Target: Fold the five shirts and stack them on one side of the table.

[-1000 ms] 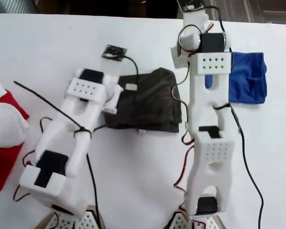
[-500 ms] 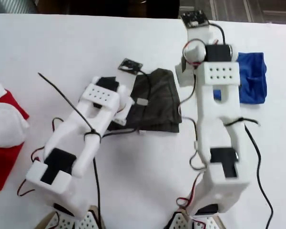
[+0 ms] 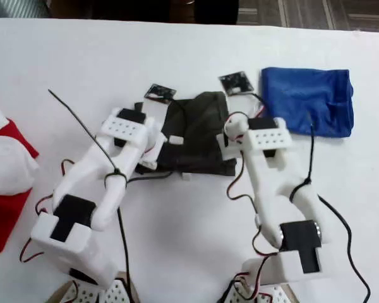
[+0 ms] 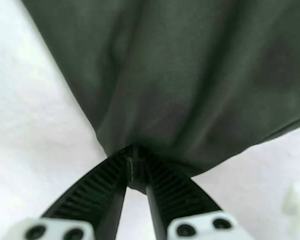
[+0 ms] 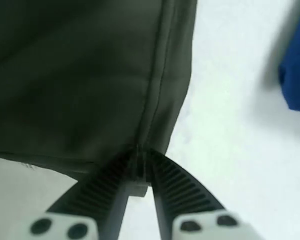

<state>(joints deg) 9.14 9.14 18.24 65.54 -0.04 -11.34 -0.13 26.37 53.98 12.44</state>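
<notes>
White table (image 3: 63,57), dark shirt (image 3: 199,126) lying at its middle, left claw (image 4: 135,167) and right claw (image 5: 140,160) each clamped on the shirt's near edge, blue shirt (image 3: 306,101) just beside it, red and white shirt (image 3: 3,170) at the left edge.

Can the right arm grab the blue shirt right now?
Probably not yet. The right pincer is shut on the edge of the dark shirt, so it would have to let go first. The blue shirt lies close by, with just bare table between.
</notes>
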